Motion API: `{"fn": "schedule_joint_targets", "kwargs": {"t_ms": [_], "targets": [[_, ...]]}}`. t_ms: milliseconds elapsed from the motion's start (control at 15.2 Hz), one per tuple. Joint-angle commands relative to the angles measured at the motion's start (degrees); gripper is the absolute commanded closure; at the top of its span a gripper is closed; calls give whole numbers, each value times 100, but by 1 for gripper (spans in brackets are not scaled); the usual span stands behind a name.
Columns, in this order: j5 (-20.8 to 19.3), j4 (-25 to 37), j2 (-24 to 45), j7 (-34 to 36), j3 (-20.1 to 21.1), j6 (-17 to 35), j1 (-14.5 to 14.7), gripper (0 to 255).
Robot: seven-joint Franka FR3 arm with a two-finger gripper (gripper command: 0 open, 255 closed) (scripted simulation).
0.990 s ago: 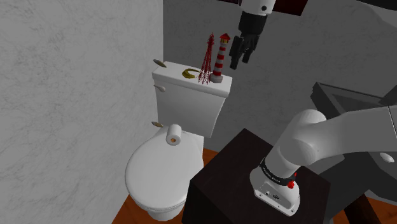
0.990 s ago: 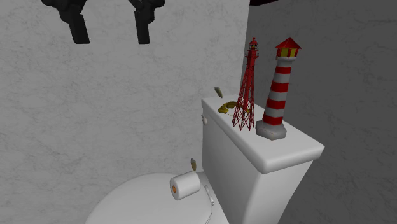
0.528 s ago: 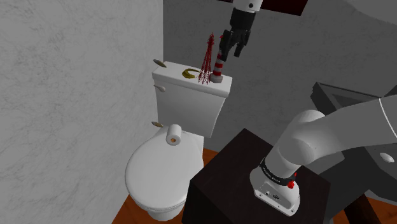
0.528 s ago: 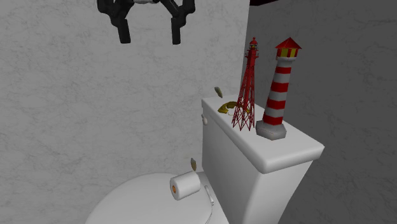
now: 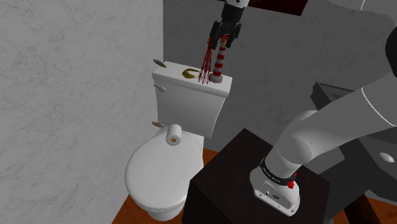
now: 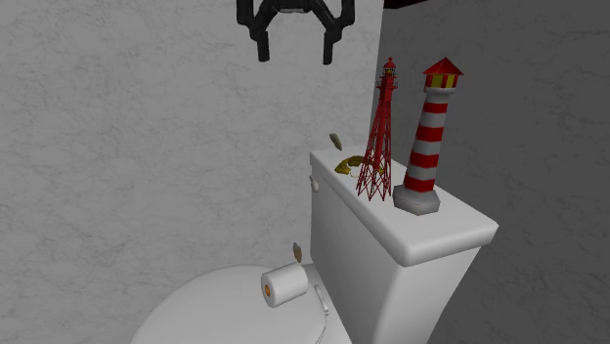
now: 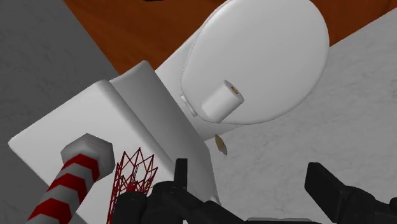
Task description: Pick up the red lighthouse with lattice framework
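Observation:
The red lattice lighthouse (image 5: 206, 63) stands upright on the white toilet tank lid (image 5: 184, 84), close beside a red-and-white striped lighthouse (image 5: 218, 67). In the second exterior view the lattice lighthouse (image 6: 378, 137) is to the left of the striped lighthouse (image 6: 427, 137). My black gripper (image 5: 223, 39) hangs open above the two, clear of both. In the second exterior view the gripper (image 6: 295, 51) is up and left of the lattice tower's top. The wrist view looks down on the lattice lighthouse (image 7: 133, 175) beside one fingertip (image 7: 181, 173). Nothing is between the fingers.
A small golden curved object (image 6: 347, 163) lies on the tank lid behind the lighthouses. A toilet roll (image 5: 173, 133) rests on the closed toilet lid (image 5: 159, 172). Grey walls stand close behind and beside the tank. The dark stand (image 5: 254, 184) is at the lower right.
The open gripper has travelled towards the lighthouses, leftward in the shoulder view and rightward in the second exterior view. Both lighthouses stand as before.

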Motion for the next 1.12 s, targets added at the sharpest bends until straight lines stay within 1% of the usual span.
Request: {"fn": "schedule_joint_targets", "kwargs": {"t_ms": [0, 528, 792, 1056], "targets": [[33, 284, 361, 15, -92, 184, -54, 0], [315, 1642, 1713, -30, -506, 558, -286, 0], [560, 2480, 2432, -73, -705, 606, -440, 0], [860, 3422, 3174, -108, -872, 548, -645, 0]]}}
